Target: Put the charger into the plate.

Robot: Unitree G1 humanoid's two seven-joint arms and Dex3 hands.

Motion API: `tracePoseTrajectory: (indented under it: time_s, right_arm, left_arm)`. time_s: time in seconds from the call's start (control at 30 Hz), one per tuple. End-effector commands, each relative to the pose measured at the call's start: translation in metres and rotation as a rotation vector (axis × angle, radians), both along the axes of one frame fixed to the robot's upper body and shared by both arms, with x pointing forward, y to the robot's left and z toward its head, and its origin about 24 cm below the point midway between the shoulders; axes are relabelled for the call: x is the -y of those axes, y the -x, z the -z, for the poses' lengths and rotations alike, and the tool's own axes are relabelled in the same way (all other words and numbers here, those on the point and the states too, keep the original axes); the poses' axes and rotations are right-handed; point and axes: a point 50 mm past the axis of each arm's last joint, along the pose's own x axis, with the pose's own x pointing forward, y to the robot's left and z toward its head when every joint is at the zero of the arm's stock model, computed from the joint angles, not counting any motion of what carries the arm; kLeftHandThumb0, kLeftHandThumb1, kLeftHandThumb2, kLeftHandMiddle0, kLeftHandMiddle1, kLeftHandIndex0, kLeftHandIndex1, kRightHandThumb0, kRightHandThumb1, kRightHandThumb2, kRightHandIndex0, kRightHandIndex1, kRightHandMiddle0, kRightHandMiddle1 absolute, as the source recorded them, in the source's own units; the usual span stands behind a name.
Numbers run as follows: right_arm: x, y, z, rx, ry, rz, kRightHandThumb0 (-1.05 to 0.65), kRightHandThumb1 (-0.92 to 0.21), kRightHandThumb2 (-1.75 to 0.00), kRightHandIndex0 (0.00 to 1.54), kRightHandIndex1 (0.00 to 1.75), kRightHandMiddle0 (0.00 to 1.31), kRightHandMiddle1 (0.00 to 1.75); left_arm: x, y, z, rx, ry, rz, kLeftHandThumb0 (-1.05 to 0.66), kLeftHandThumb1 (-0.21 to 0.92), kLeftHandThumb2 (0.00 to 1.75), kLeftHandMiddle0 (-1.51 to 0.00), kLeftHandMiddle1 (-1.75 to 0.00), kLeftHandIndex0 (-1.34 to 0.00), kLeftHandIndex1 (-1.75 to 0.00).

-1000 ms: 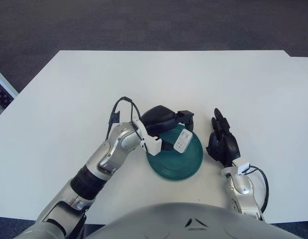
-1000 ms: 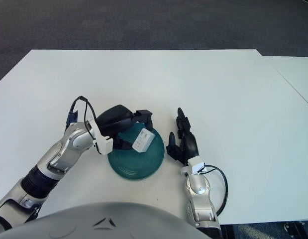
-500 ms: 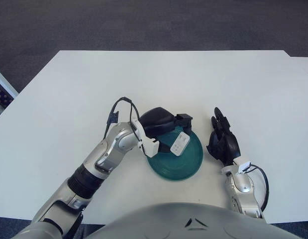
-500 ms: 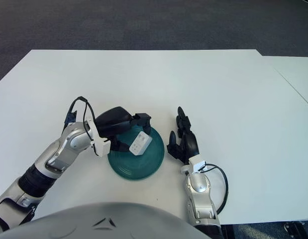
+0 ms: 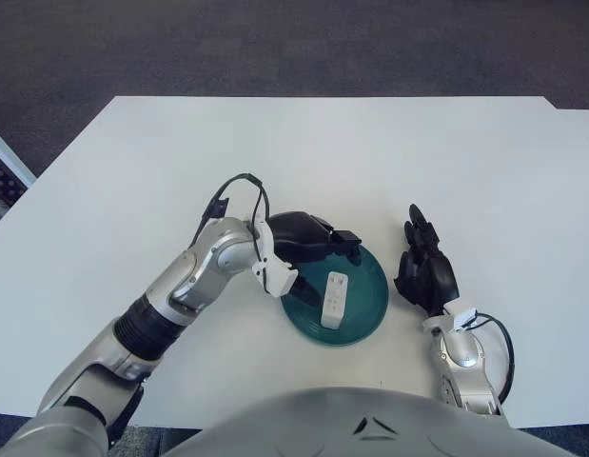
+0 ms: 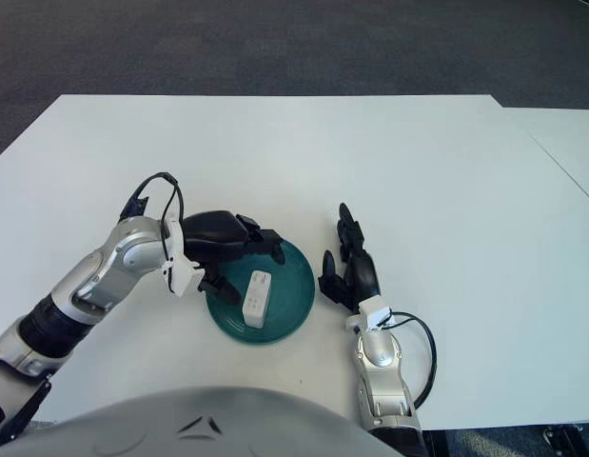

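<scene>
the white charger [image 5: 331,300] lies flat in the green plate [image 5: 368,303], just below the left hand [image 5: 308,240], whose fingers are loose and empty. the right hand [image 5: 426,273], fingers relaxed, shows right of the plate.

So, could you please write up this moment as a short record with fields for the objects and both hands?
charger: white charger lying flat inside the plate, free of both hands
plate: teal plate on the white table
left hand: left hand over the plate's left rear rim, fingers open, holding nothing
right hand: right hand shows just right of the plate, idle
</scene>
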Motion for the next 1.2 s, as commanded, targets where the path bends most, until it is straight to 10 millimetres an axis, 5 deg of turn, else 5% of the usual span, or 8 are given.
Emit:
tracePoseTrajectory:
  time_s: [0.0, 0.67, 1.17]
  right_arm:
    - [0.003, 0.009, 0.016, -0.114, 0.019, 0.015, -1.05, -0.92, -0.92, 0.00, 0.00, 0.00, 0.00]
    - [0.002, 0.008, 0.015, -0.136, 0.006, 0.006, -1.05, -0.92, -0.91, 0.00, 0.00, 0.00, 0.00]
    - [0.001, 0.009, 0.013, -0.119, -0.005, 0.016, -1.05, -0.92, -0.93, 0.00, 0.00, 0.02, 0.01]
  left_arm:
    - [-0.002, 0.001, -0.003, 0.027, -0.056, 0.029, -1.05, 0.92, 0.52, 0.00, -0.02, 0.00, -0.03]
    - [-0.007, -0.001, -0.016, 0.055, -0.157, 0.019, -1.05, 0.92, 0.52, 0.00, 0.00, 0.00, 0.00]
    - [-0.016, -0.005, -0.017, 0.083, -0.026, -0.091, -1.05, 0.92, 0.60, 0.00, 0.00, 0.00, 0.00]
